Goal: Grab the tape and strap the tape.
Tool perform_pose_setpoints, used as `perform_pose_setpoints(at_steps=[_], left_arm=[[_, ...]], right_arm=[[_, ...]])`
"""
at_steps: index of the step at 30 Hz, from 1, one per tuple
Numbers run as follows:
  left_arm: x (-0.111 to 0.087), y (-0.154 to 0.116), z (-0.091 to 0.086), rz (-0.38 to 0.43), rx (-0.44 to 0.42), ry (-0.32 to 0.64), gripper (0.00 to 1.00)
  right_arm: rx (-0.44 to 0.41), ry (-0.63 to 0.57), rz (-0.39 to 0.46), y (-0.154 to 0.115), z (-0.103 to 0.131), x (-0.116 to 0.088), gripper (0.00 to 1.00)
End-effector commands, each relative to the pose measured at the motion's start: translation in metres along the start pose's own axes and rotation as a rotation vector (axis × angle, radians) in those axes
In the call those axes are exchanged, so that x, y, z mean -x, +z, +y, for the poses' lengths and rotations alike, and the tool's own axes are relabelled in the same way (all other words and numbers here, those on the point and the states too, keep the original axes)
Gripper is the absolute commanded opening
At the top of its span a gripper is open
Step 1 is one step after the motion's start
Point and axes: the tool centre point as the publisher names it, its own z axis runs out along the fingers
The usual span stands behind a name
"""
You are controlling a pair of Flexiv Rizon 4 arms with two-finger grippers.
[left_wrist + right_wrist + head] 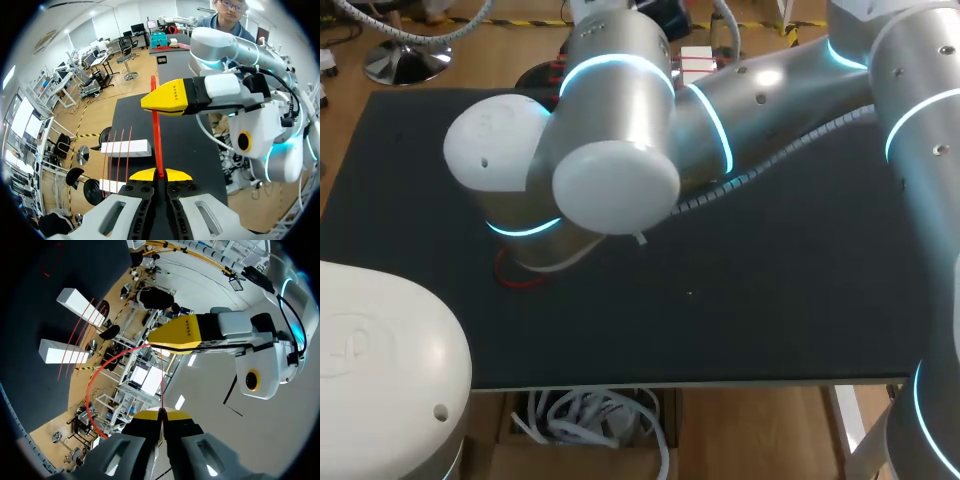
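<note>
The left gripper (pixel 159 174) is closed tightly on one end of the thin red tape strip (pixel 158 145). The strip runs straight ahead from its yellow tips to the right gripper (pixel 162 413), which also pinches it, above the black table mat (pixel 185 157).

Bright, even room light from overhead, with glare on my metal.
In the head view the silver shell of my right arm (pixel 760 110) threw back soft white highlights and its cyan rings (pixel 610 65) glowed, while the black table (pixel 770 300) swallowed the light and lay in shadow under the arm. From my left wrist, ceiling lamps (pixel 92 12) and windows (pixel 11 75) burned white, and the red tape (pixel 157 140) stood vivid against the dark table. My right wrist looked into pale brightness.
</note>
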Motion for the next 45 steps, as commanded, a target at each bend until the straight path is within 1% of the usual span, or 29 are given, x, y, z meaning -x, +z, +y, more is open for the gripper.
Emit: perform_pose_setpoints(at_steps=[1,17,25,45], left_arm=[[0.0001,-0.0011,-0.0007,0.002,0.005,-0.002,0.00],[0.0001,-0.0011,-0.0007,0.002,0.005,-0.002,0.00],[0.0001,-0.0011,-0.0007,0.002,0.005,-0.002,0.00],[0.0001,-0.0011,-0.0007,0.002,0.005,-0.002,0.00]], right_arm=[[0.000,0.000,0.012,-0.0033,0.0008,0.0046,0.00],[-0.009,-0.008,0.016,-0.0019,0.0012,0.0016,0.00],[0.003,-0.007,0.023,-0.0050,0.0060,-0.0005,0.00],[0.010,-0.011,0.040,-0.0067,0.0092,-0.0046,0.00]])
